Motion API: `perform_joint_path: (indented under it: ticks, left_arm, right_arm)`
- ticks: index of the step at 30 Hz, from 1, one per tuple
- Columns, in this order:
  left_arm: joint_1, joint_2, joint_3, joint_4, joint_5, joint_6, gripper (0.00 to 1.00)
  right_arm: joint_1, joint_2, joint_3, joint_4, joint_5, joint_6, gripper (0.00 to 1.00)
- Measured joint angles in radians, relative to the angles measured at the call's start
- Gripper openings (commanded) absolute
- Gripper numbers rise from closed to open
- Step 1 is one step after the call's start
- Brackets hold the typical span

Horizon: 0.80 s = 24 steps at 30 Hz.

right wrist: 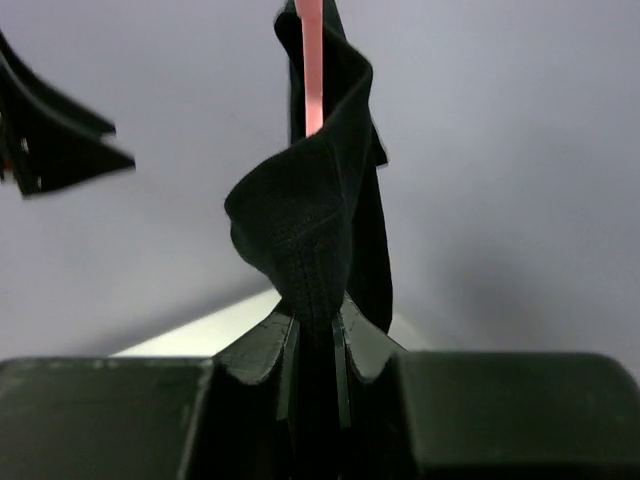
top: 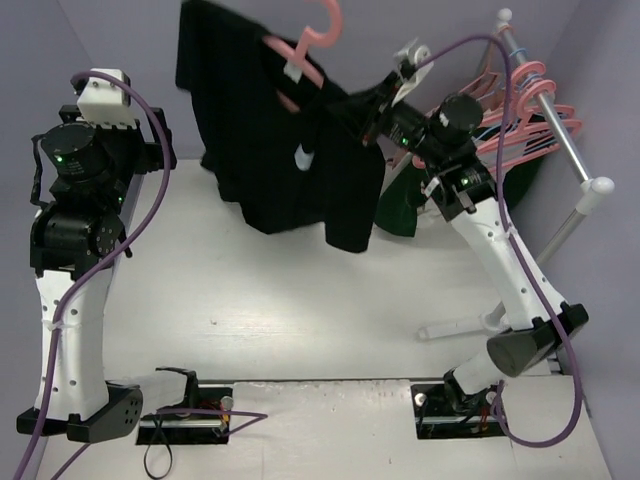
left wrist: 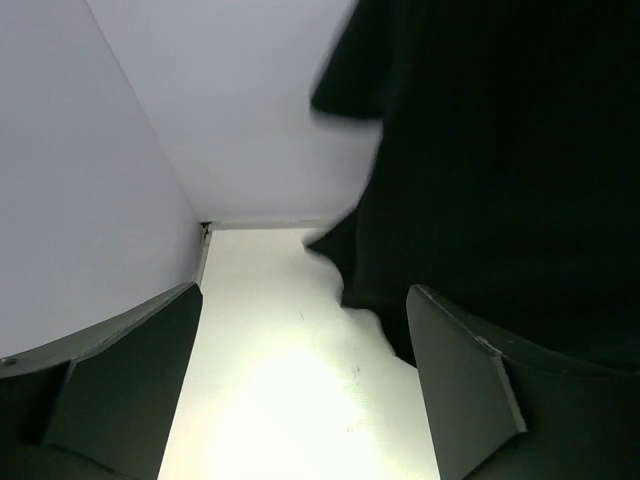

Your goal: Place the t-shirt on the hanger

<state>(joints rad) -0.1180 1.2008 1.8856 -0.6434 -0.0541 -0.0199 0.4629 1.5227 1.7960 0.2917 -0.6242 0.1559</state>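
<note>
No text, brand or number can be read anywhere

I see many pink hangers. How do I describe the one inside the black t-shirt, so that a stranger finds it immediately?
Start at the clothes rail on the right, where the other pink hangers hang together. Look left to the black t-shirt held up in the air; the hanger sticks out of its top, alone, off the rail, carrying fabric.
</note>
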Motion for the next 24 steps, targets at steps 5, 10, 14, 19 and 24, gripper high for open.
perform_joint_path:
  ticks: [5, 10, 14, 19, 24]
  left_arm:
    - [-0.028, -0.005, -0.017, -0.009, -0.029, -0.004, 0.80]
    - [-0.064, -0.008, -0.027, -0.008, -0.047, -0.018, 0.80]
    - [-0.092, -0.014, -0.063, -0.008, -0.048, -0.034, 0.80]
    - [-0.099, -0.014, -0.112, -0.011, -0.043, -0.073, 0.80]
    - [-0.099, -0.018, -0.124, -0.012, -0.051, -0.096, 0.80]
  right_arm:
    - [0.034, -0.187, -0.324, -0.081, 0.009, 0.051, 0.00]
    - [0.046, -0.408, -0.561, -0.154, 0.020, 0.094, 0.00]
    - [0.046, -0.533, -0.632, -0.251, 0.032, 0.090, 0.00]
    - [0.047, -0.616, -0.649, -0.400, 0.032, 0.057, 0.00]
    - [0.047, -0.682, -0.649, -0.578, 0.047, 0.001, 0.00]
